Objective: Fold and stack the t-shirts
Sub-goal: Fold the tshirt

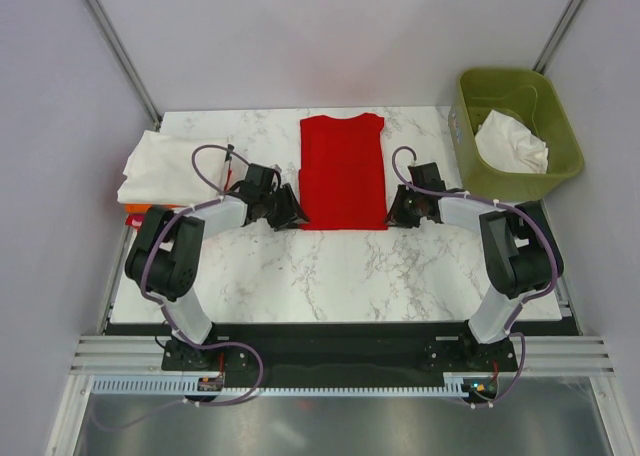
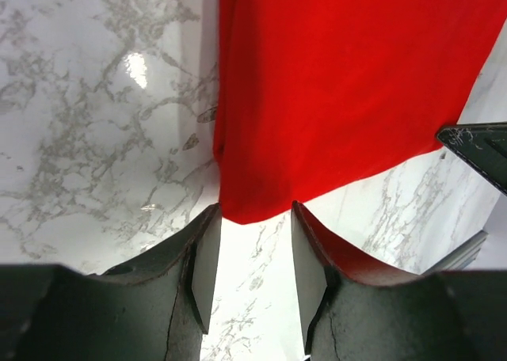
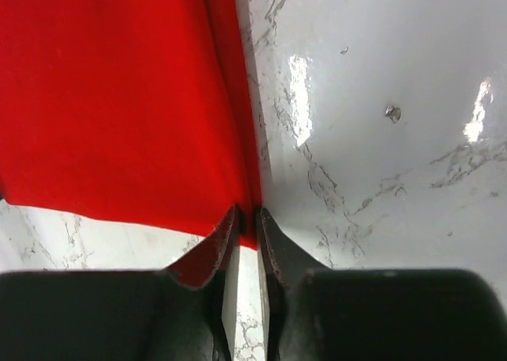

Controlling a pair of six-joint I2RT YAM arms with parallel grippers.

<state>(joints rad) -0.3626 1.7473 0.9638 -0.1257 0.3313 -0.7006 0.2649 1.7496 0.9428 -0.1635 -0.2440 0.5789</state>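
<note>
A bright red cotton t-shirt (image 1: 342,171), folded into a long narrow strip, lies flat in the middle of the white marble-patterned tabletop (image 1: 250,266), its collar end away from the arms. The left pincer (image 1: 291,216) sits low at the near left corner. Its fingers (image 2: 202,266) are spread, with bare tabletop showing between them, and only the hem's corner reaches in between the tips. The right pincer (image 1: 400,210) is at the near right corner. Its fingers (image 3: 273,258) are drawn almost together and pinch the folded edge between their tips. A folded white t-shirt (image 1: 165,166) lies at the left edge, well apart, above an orange t-shirt (image 1: 133,217).
</note>
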